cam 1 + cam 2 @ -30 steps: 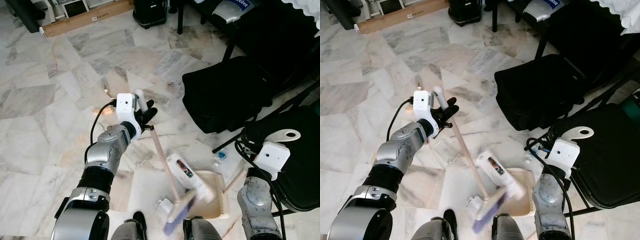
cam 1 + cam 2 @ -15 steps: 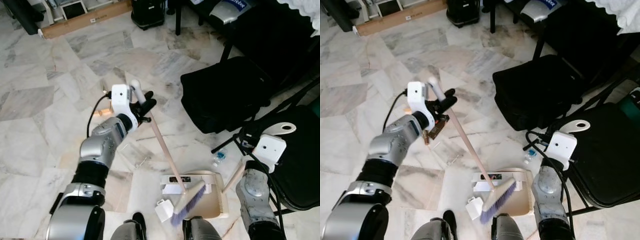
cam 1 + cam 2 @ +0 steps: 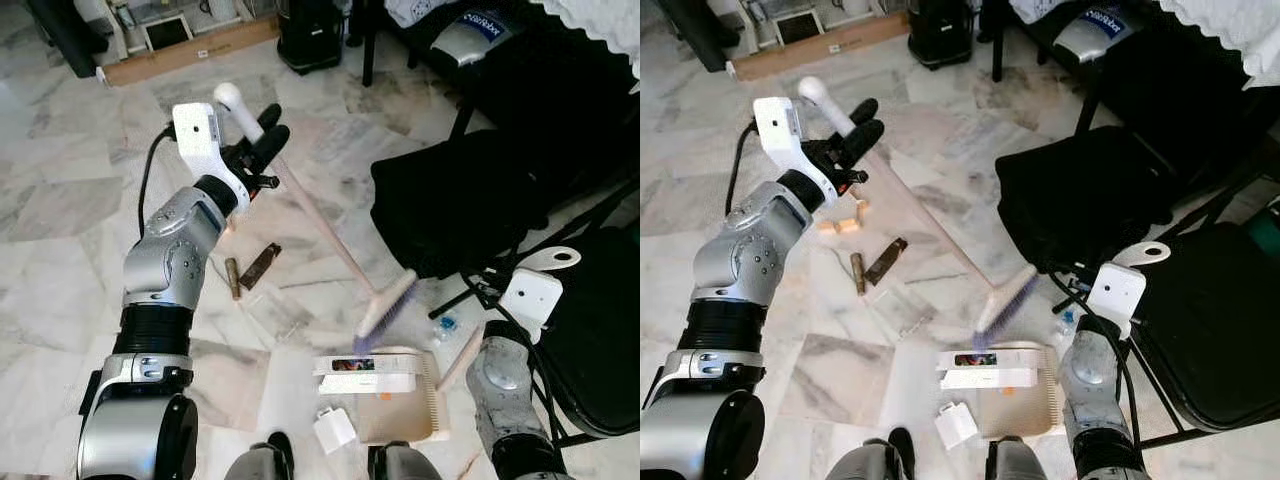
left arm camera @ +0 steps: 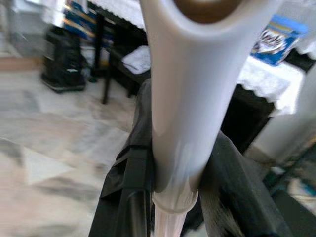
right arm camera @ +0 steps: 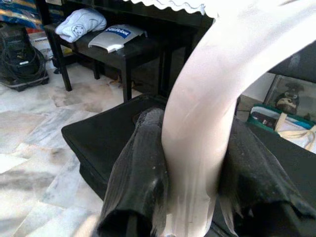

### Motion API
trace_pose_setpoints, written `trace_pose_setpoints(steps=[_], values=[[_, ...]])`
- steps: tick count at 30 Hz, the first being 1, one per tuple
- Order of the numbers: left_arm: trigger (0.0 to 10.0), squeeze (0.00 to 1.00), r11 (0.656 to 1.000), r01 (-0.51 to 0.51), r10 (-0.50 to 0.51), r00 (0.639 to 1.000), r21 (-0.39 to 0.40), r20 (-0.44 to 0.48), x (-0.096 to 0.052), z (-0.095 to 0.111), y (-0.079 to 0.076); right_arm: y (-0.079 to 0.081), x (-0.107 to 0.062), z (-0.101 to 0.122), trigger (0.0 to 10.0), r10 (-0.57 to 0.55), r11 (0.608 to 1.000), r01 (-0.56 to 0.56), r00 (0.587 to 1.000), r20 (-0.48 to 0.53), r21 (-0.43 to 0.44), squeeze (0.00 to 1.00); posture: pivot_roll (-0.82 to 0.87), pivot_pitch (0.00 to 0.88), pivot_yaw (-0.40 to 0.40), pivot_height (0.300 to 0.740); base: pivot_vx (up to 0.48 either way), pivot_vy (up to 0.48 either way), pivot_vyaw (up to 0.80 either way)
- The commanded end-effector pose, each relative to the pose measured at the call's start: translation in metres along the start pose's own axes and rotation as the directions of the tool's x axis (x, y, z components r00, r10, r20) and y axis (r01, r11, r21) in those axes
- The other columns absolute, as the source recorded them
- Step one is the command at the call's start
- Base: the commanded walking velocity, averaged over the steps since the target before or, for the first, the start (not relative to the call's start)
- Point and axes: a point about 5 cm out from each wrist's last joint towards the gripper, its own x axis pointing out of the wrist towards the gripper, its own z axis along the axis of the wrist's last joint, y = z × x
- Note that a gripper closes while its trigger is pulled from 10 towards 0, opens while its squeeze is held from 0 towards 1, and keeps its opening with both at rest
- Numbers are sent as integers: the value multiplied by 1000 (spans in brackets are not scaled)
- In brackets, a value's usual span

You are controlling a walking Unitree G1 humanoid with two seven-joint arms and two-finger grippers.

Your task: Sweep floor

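Gripping broom handle point(image 3: 310, 215) near its white top: left end effector point(image 3: 255, 150), fingers clamped round it. Long axis slanting down from there toward bristle head point(image 3: 385, 308), raised just beyond dustpan point(image 3: 405, 400) on floor. Right end effector point(image 5: 192, 197) closed on dustpan handle. Brown debris point(image 3: 258, 266) lying on floor between left arm and bristles; left arm nearer.

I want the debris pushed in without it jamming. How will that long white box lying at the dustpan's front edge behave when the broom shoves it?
The white box looks like light cardboard, so it should slide easily on the smooth marble floor. Lying long and flat, it probably pivots rather than rolls if the broom, held by the left claw, hits one end. Set crosswise at the dustpan, it may snag on the lip.
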Motion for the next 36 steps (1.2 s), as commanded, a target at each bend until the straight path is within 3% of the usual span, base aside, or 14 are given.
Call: trace_pose_setpoints(steps=[1,8,10,13,21,24,29,34,36], values=[[10000,0,997,-31,33,999,69,-18,-5,-6,4,0,0,0,10000,3,1000,-3,1000,8,8,0,-13,157,66,740,0,0,0],[10000,0,978,-174,172,985,117,22,-11,-11,18,-2,1,-1,10000,-22,998,22,1000,-8,66,0,-14,154,66,740,0,0,0],[10000,0,945,-268,263,963,189,55,-20,-21,26,-3,4,4,10000,-46,987,48,999,-15,152,0,-29,144,68,740,0,0,0],[10000,0,930,-297,288,955,216,71,-24,-27,26,-3,5,6,10000,-48,982,49,999,-10,182,0,-37,136,65,740,0,0,0],[10000,0,898,-326,306,945,297,110,-32,-39,22,-5,8,12,10000,-53,965,52,999,-3,257,0,-48,110,54,740,0,0,0],[10000,0,882,-361,338,932,303,127,-34,-41,27,-7,9,15,10000,-52,962,48,999,9,268,0,-48,102,49,740,0,0,0],[10000,0,842,-379,358,925,383,128,-39,-43,35,-9,11,17,10000,-62,956,55,998,13,289,0,-48,81,46,740,0,0,0],[10000,0,844,-374,367,925,384,96,-40,-48,36,-10,11,18,10000,-64,953,57,998,14,296,0,-42,75,44,740,0,0,0],[10000,0,863,-347,343,936,368,77,-37,-51,32,-9,12,18,10000,-64,952,57,998,12,300,0,-41,70,43,740,0,0,0]])
